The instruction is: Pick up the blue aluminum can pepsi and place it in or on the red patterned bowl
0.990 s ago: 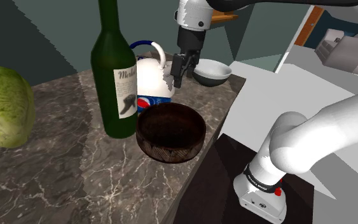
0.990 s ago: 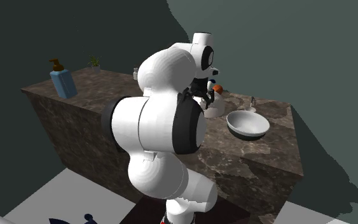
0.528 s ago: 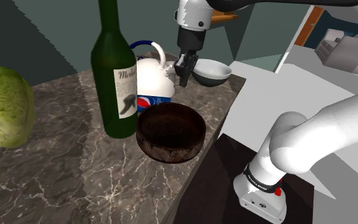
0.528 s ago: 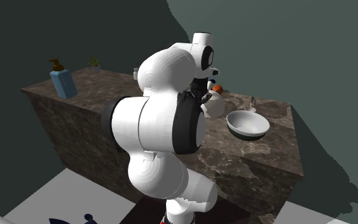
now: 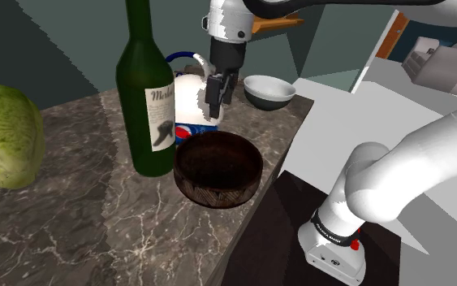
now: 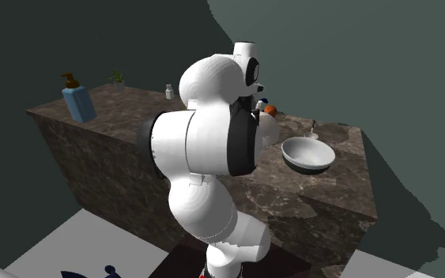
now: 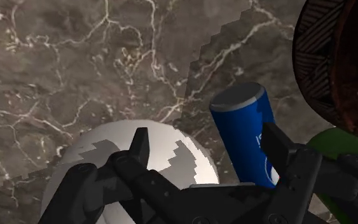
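On marble counter (image 5: 72, 211), hemmed in by neighbours: blue Pepsi can (image 7: 244, 133), lying on its side, grey top rim. Lies just beside white kettle (image 7: 126, 165), near dark red-brown patterned bowl (image 7: 336, 57), with green wine bottle (image 7: 339, 143) close by. Not lifted, not clasped.

Above it: black gripper (image 7: 206, 137), fingers apart and clamped on nothing. One finger over kettle's dome, the other against can's outer flank. Straddles can off-centre, probably because kettle crowds the gap. Judged an approach to the grasp, needing a shift toward can before closing. Risk: finger catching kettle.

Bowl: wide, empty, at counter's edge toward the stand. Short carry from can, by estimate.

Wrist view: supplies can's blue body from above and the finger spacing. Shoulder view: supplies can's logo low between bottle and bowl, kettle's blue hoop handle, grey-white bowl (image 5: 269, 91) beyond, cabbage (image 5: 3, 134) well apart. Second exterior view: arm (image 6: 205, 150) foremost, blue soap dispenser (image 6: 78, 103) at counter's far end.
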### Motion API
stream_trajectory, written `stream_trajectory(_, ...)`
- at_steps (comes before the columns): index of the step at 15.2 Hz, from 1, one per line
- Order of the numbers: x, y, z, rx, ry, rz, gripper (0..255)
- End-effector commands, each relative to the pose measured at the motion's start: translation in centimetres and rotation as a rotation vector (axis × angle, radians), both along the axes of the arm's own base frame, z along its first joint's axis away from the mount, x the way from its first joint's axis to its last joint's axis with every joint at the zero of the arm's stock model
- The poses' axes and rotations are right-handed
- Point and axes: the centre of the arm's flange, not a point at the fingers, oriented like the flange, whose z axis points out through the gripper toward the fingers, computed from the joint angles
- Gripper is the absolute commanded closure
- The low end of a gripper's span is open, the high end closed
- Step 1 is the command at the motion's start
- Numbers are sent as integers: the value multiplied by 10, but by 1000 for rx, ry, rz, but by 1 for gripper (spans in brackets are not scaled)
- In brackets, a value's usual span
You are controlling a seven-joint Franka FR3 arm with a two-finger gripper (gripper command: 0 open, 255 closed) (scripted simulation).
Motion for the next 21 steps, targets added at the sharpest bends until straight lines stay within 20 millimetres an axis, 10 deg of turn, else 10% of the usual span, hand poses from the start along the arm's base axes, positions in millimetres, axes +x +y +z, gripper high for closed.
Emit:
stream_trajectory(1, 8, 24, -9, 4, 8, 97, 0)
stream_trajectory(4, 16, 60, -19, 10, 19, 240, 0)
stream_trajectory(20, 14, 61, -59, 10, 19, 240, 0)
stream_trajectory(21, 12, 65, -54, 9, 20, 240, 255)
